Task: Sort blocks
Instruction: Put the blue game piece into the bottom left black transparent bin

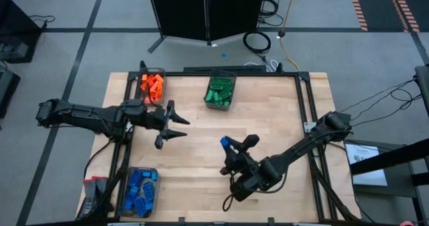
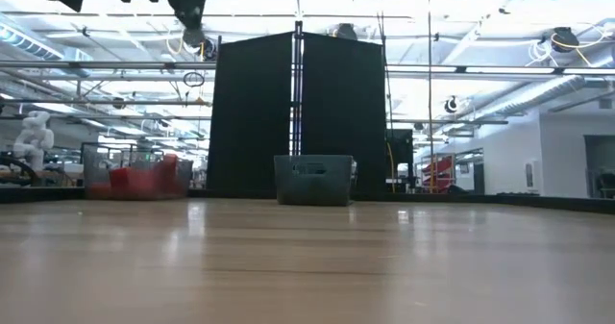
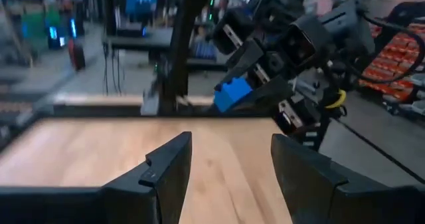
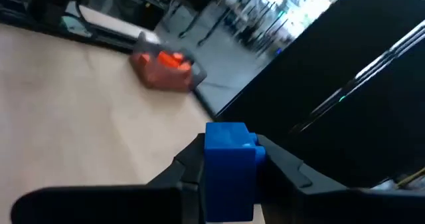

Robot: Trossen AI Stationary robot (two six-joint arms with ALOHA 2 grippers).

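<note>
Blue brick [image 4: 229, 159], nearest my right wrist camera: pinched between the fingers of the right tool [image 1: 232, 144], lifted off the worktop [image 1: 268, 129] a little right of centre in the overhead frame. It also shows in the left wrist frame [image 3: 232, 93], upper middle.

Left tool [image 1: 175, 128]: centre-left of the overhead frame, fingers partly open, nothing between them.

Step in hand, as I judge it: carrying a blue brick to its bin. I see no loose bricks on the worktop, so I take this to be at or near the last one.

Next move calls for: bringing the blue brick to the left tool, to hand it over.

Containers:
- Orange bin [image 1: 153, 86], upper left: orange bricks [image 1: 151, 84].
- Green bin [image 1: 220, 90], upper centre: green bricks [image 1: 219, 90].
- Blue bin [image 1: 138, 192], lower left: blue bricks [image 1: 139, 190].
</note>
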